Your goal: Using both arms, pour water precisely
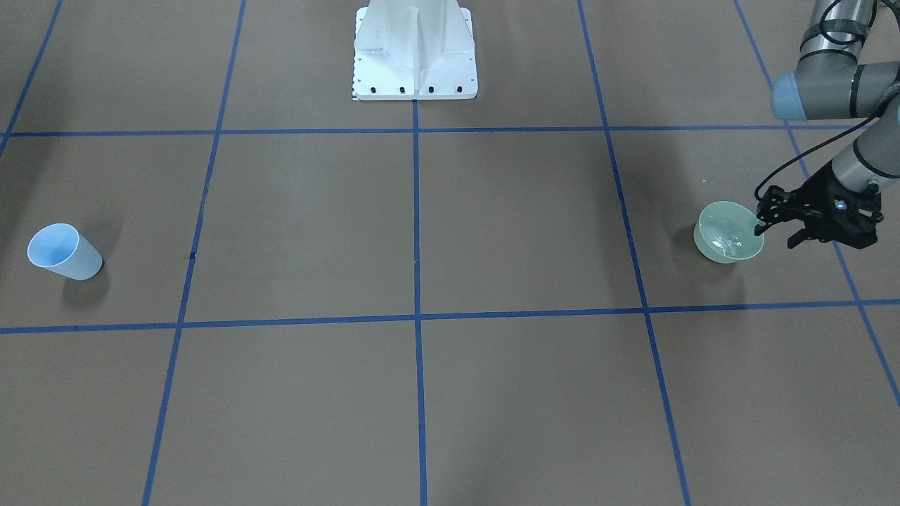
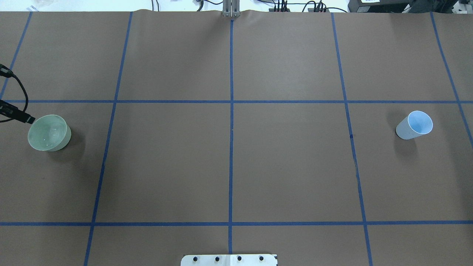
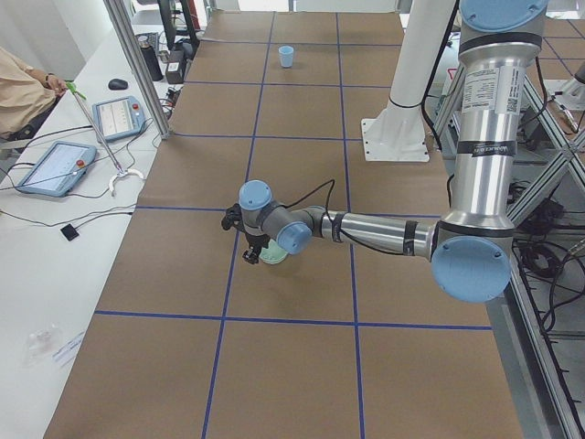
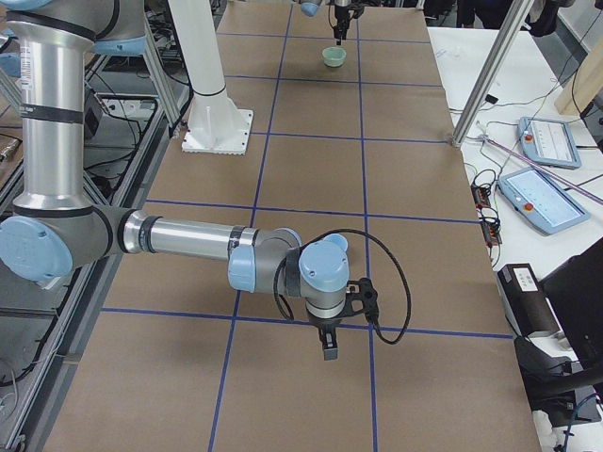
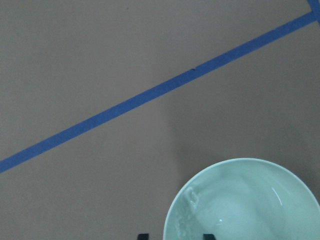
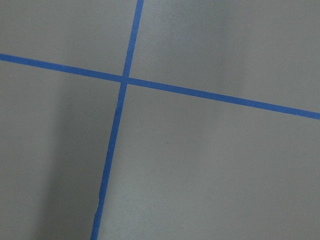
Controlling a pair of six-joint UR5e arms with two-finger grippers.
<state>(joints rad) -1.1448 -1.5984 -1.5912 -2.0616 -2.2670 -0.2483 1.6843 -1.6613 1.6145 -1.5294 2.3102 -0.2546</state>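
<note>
Left gripper [image 1: 773, 234] straddles the rim of the green bowl [image 1: 728, 232] holding the water [image 1: 728, 243], fingers spread; should pinch squarely and lift level; right gripper [image 4: 328, 350] finger state unclear.

White pedestal [image 1: 415, 53], blue tape grid [image 1: 416, 211], brown table [image 1: 520, 225]

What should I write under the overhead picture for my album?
Green bowl of water far left, blue cup far right.
</note>
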